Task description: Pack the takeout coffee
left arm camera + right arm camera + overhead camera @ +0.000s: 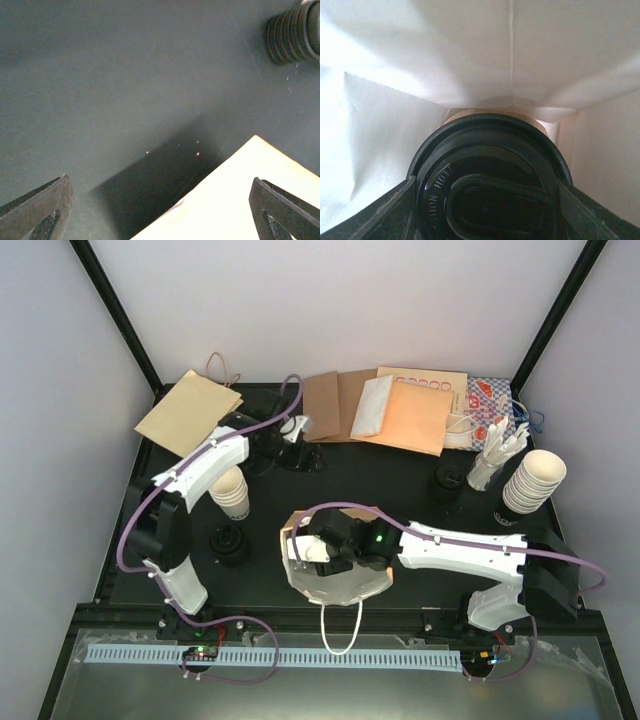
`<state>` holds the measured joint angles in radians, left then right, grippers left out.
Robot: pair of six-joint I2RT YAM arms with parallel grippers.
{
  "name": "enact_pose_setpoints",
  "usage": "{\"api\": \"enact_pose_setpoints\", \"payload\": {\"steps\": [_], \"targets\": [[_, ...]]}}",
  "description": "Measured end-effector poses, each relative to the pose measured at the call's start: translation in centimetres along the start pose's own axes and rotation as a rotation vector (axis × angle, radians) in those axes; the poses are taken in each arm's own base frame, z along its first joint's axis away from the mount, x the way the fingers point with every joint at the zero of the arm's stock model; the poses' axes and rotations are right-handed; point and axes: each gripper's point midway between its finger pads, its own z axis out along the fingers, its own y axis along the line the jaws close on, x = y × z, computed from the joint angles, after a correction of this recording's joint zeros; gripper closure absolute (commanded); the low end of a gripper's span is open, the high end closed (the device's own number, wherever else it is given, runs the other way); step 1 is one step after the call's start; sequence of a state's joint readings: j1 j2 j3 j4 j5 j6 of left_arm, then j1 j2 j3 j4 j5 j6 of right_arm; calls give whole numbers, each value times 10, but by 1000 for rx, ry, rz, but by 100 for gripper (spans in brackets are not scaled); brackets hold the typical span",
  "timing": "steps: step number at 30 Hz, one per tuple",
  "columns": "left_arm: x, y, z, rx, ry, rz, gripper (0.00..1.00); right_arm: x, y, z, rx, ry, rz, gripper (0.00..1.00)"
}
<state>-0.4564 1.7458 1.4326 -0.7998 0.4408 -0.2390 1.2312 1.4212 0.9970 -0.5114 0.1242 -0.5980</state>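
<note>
White bag [420,50] wraps the cream cup [490,150], black sip lid on top — right gripper [487,212] clamps it; left gripper [162,212] gapes empty

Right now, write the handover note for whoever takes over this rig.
Left gripper: open, empty, at the back.
Right gripper: shut on a lidded cup, inside the paper bag.
Done: that cup is in the bag, not yet released.
Left: release it and withdraw. No second lidded cup shows in any view, so look for it before packing on.
</note>
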Motion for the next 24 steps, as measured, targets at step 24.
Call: {"api": "enact_pose_setpoints", "payload": {"steps": [24], "targets": [[-14,-22,-193,-104,-516,74,1,0,-22,11,-162,22,102,54]]}}
